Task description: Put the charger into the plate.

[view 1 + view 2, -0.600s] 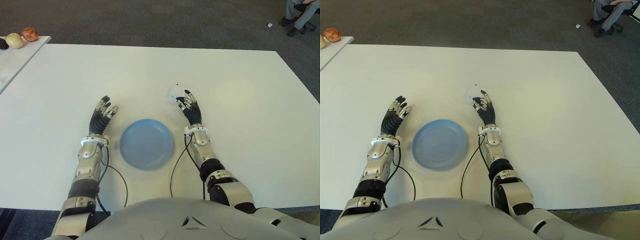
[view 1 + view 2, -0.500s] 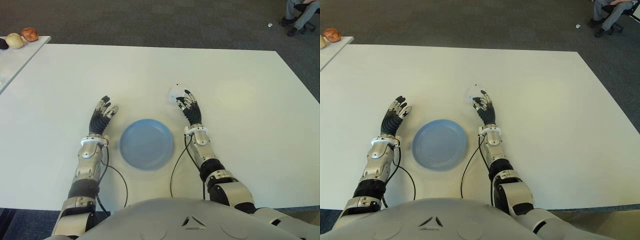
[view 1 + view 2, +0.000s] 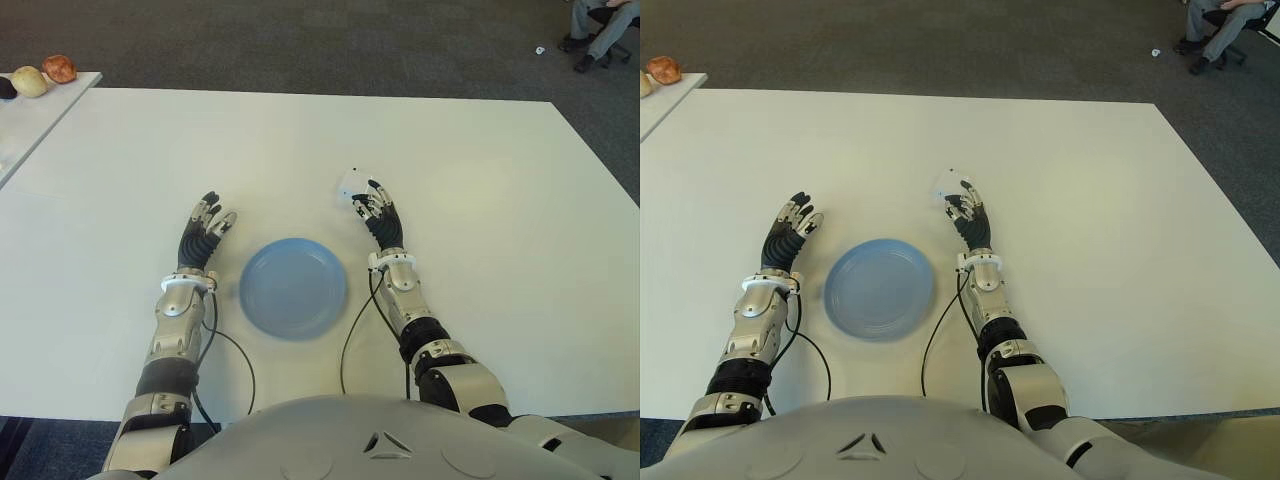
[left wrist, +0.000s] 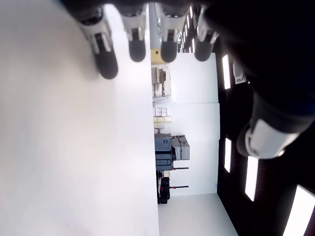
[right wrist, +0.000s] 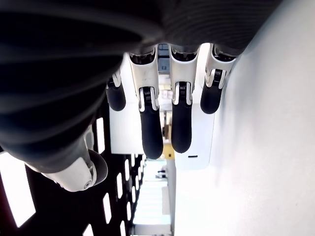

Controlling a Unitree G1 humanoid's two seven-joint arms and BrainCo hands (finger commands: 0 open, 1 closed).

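Charger [image 3: 349, 184] beyond right robot hand [image 3: 378, 216] fingertips.

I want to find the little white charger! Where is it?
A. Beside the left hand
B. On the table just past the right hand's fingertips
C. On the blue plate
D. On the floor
B: the small white charger block lies on the white table, just beyond the open right hand, while the round blue plate holds nothing.
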